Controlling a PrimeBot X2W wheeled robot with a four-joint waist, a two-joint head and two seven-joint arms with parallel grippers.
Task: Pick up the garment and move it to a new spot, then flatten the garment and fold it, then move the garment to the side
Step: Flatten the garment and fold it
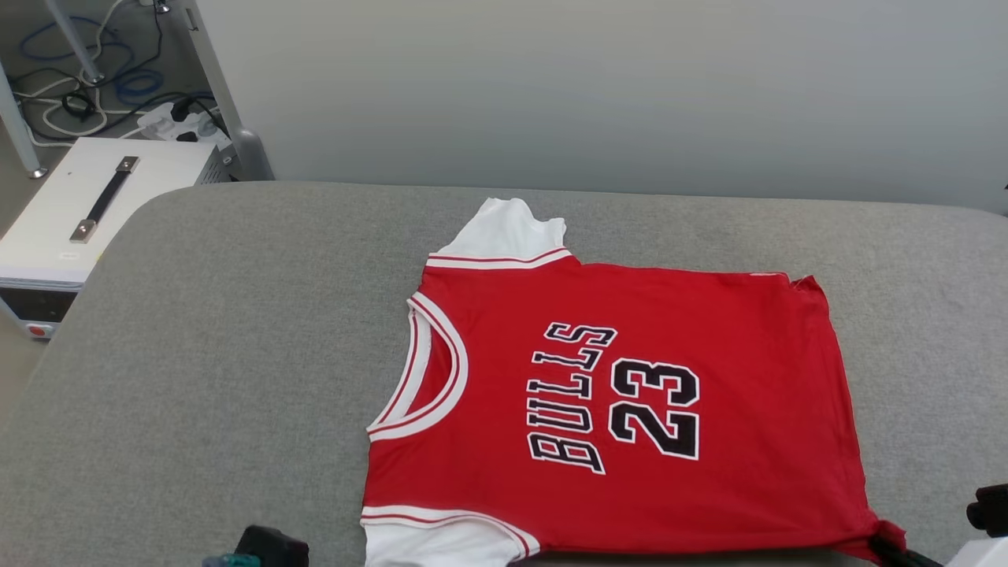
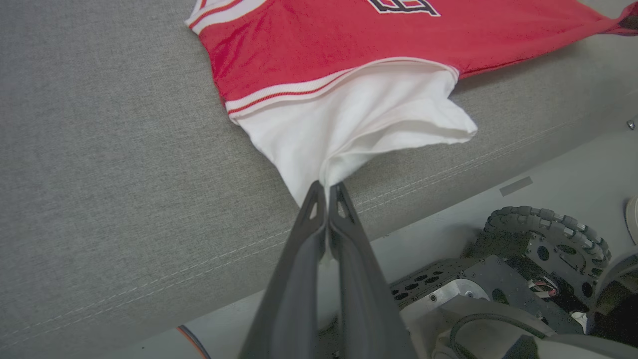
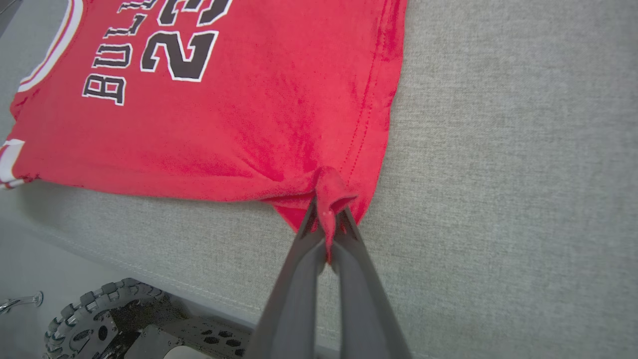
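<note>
A grey fabric-covered bench lies under soft, even light. A plain pale wall runs behind it from 12 to 2 o'clock. At 9 o'clock stands a white box with a black handle. At 11 o'clock, cables and a power strip lie on the floor.

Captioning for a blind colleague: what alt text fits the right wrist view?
The right hand is shut on a bunched hem corner of the red jersey, which lies spread on a grey padded surface with BULLS 23 showing. A wheel sits below the surface's edge.

"BULLS" and "23" on the red garment's chest.
</note>
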